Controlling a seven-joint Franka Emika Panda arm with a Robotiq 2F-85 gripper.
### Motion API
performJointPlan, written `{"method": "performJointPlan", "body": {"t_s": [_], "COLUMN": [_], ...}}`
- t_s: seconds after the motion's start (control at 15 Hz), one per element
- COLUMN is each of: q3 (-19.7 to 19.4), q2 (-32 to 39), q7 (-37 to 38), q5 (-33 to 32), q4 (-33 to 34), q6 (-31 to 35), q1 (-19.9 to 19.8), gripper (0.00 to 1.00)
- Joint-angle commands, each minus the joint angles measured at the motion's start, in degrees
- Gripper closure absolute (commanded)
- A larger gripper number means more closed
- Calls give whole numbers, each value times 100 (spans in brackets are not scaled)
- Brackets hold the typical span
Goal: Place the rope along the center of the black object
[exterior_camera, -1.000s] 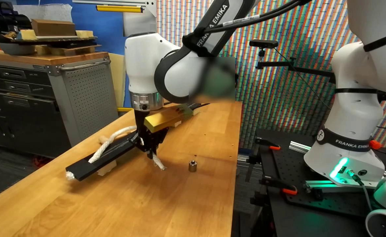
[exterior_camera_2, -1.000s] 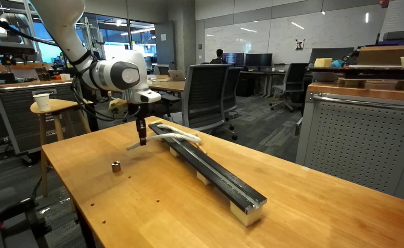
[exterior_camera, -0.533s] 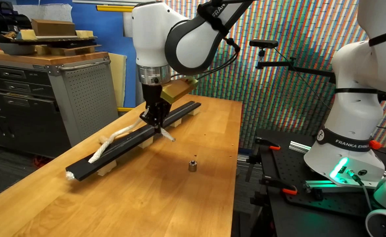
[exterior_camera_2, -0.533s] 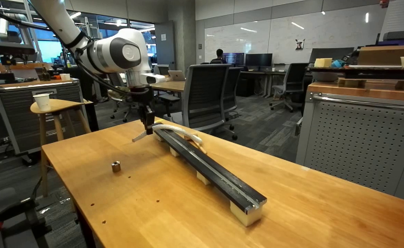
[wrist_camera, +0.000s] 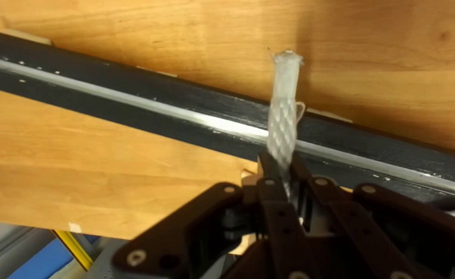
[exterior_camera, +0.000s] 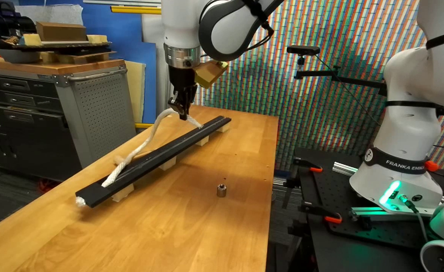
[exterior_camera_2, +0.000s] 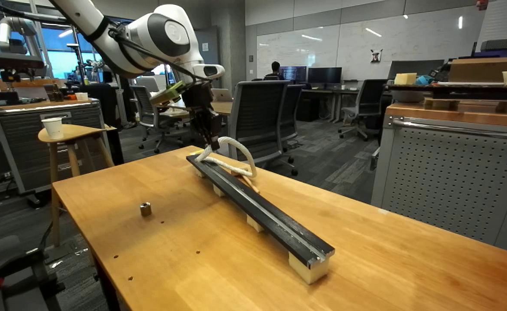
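The black object (exterior_camera: 146, 163) is a long grooved bar raised above the table; it also shows in an exterior view (exterior_camera_2: 270, 216) and the wrist view (wrist_camera: 196, 106). My gripper (exterior_camera: 183, 115) is above the bar, shut on the white rope (exterior_camera: 151, 136) near one end. In the wrist view the gripper (wrist_camera: 280, 164) pinches the rope (wrist_camera: 283, 120), whose frayed tip points across the bar's groove. From the gripper (exterior_camera_2: 213, 144) the rope (exterior_camera_2: 245, 152) bends in a raised loop in an exterior view. Its other part lies on the bar near one end.
Foam blocks (exterior_camera_2: 308, 267) hold the bar off the wooden table (exterior_camera_2: 184, 276). A small metal cylinder (exterior_camera: 221, 190) stands on the table; it shows in both exterior views (exterior_camera_2: 145, 209). A thin wooden stick (exterior_camera_2: 250, 183) lies beside the bar, close to the rope.
My gripper has risen and moved along and over the bar, carrying the rope. The held end has swung from beside the bar to above it, and the rope's middle has lifted into a loop.
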Motion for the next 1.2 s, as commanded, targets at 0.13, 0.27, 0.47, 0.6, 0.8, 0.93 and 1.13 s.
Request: {"method": "performJointPlan", "body": {"t_s": [0.13,0.27,0.47,0.6,0.8,0.93,1.13], "q3": [-8,19,-16,-33,-88,-127,-117], "q2": [-488,-654,-824,-955,-1168,-1324,-1577], "q7": [-645,-1081,-1503,-1723,-1892,-1996,-2453], "q5": [-212,-78,-99,-74,-116,-127,118], "q4": [-52,-142,-195,-253,-346,-445,-733], "q6": [-98,-175,-281,-275,-196,-159,-264], "q1": [-397,-580,-806,-955,-1172,-1300,-1435], "gripper": [97,97,97,97,97,97,97]}}
